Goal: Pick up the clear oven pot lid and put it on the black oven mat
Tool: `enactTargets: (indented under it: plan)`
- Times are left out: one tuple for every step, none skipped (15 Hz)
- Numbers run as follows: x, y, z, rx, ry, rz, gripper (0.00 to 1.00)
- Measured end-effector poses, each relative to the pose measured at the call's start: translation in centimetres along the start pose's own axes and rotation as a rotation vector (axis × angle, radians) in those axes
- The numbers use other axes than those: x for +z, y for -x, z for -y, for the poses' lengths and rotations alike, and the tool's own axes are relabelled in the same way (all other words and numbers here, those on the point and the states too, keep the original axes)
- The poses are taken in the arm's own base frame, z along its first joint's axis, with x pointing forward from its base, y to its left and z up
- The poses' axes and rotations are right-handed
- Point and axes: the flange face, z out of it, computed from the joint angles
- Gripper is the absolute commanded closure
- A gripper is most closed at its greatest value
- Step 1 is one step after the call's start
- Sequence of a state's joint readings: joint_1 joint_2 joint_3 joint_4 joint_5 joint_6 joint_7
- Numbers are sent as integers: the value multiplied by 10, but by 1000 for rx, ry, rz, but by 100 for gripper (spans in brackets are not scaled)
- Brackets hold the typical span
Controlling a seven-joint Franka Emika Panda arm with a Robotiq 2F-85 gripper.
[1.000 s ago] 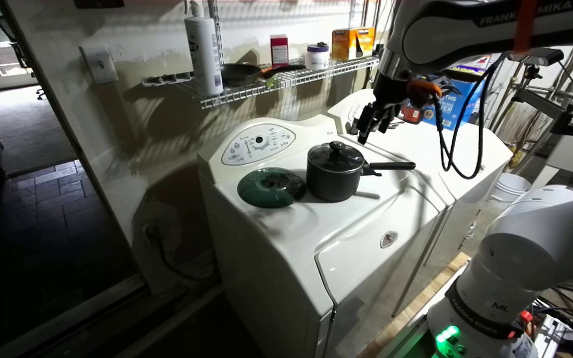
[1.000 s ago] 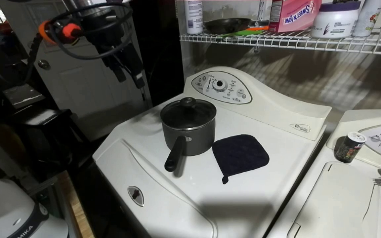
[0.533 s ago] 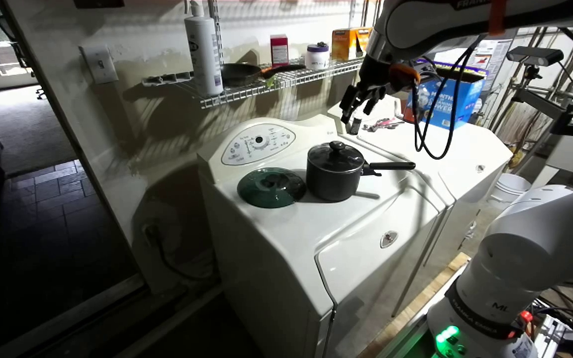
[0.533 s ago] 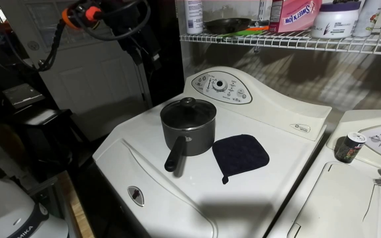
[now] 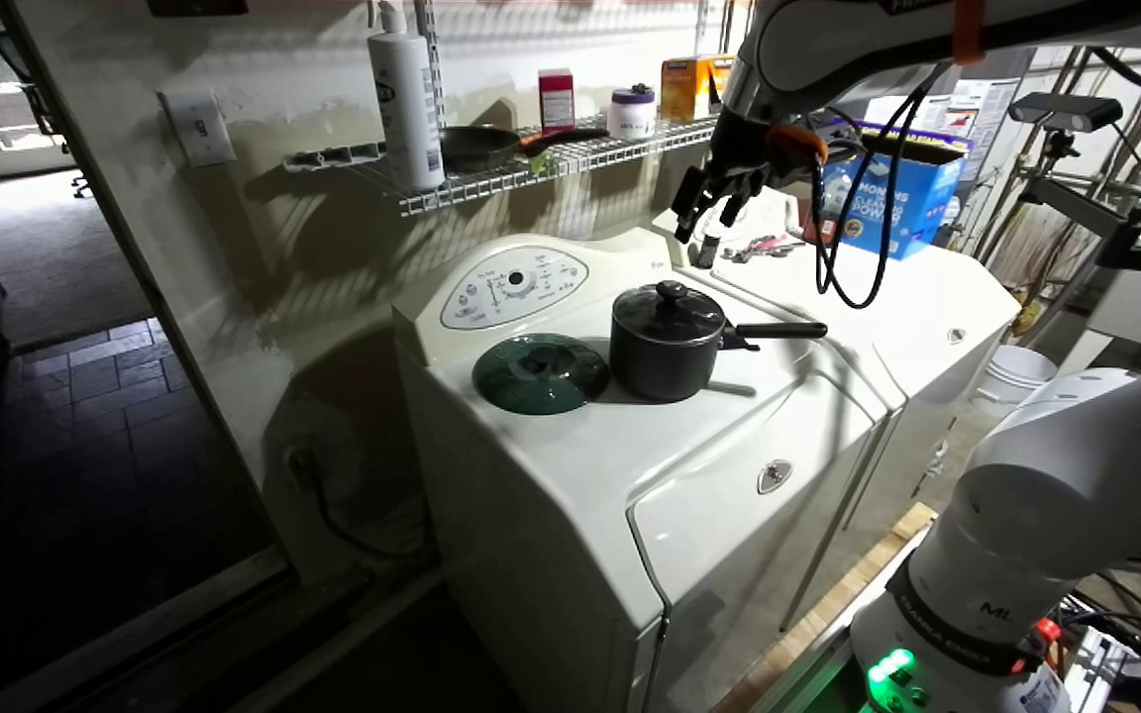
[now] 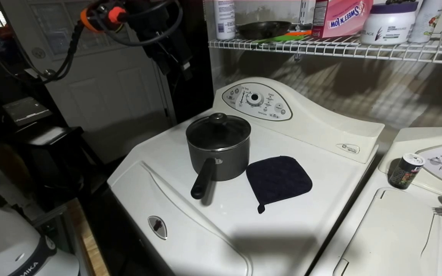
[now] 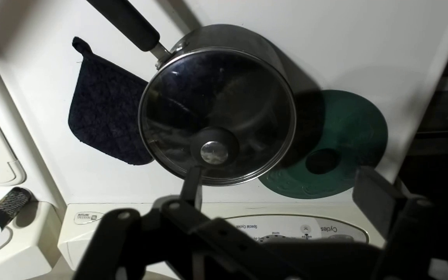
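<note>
The clear oven pot lid (image 7: 247,93) with a dark knob (image 7: 214,149) sits on the dark pot (image 6: 221,166); the lid also shows in both exterior views (image 5: 645,315) (image 6: 205,134). The black oven mat (image 6: 278,180) lies flat on the white machine beside the pot; it also shows in the wrist view (image 7: 107,109). In an exterior view the pot (image 5: 665,371) hides the mat. My gripper (image 7: 279,173) is open and empty, raised above the machine; it shows in both exterior views (image 5: 706,226) (image 6: 176,73). In the wrist view one finger overlaps the lid's edge near the knob.
A green round disc (image 5: 536,391) with a dark centre lies on the pot's other side from the mat. The pot's handle (image 6: 203,178) sticks out towards the machine's front. A wire shelf (image 6: 336,48) with bottles and boxes hangs behind. A small can (image 6: 407,170) stands on the neighbouring machine.
My gripper has moved up and to the left in one exterior view, and up and to the right in the other. The lid, pot and mat have not moved.
</note>
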State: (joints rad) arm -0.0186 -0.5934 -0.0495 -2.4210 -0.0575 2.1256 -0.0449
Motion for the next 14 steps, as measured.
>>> enactTargets:
  plan:
    - [0, 0, 0, 0, 0, 0, 0]
    - [2, 0, 0, 0, 0, 7, 0]
    - [6, -1, 0, 0, -1, 21, 0]
    - [11, -2, 0, 0, -1, 34, 0]
    - [16, -4, 0, 0, -1, 47, 0]
    - [22, -7, 0, -1, -1, 59, 0]
    - [27, -10, 0, -2, -1, 71, 0]
    - [32, -14, 0, -3, -1, 81, 0]
    - [34, -18, 0, -5, 0, 86, 0]
    - [37, -22, 0, -8, 1, 88, 0]
    - [38, -26, -1, -11, 1, 88, 0]
    - [38, -30, -1, -15, 2, 86, 0]
    - [39, -34, -1, -20, 2, 85, 0]
    - [39, -38, -2, -25, 2, 84, 0]
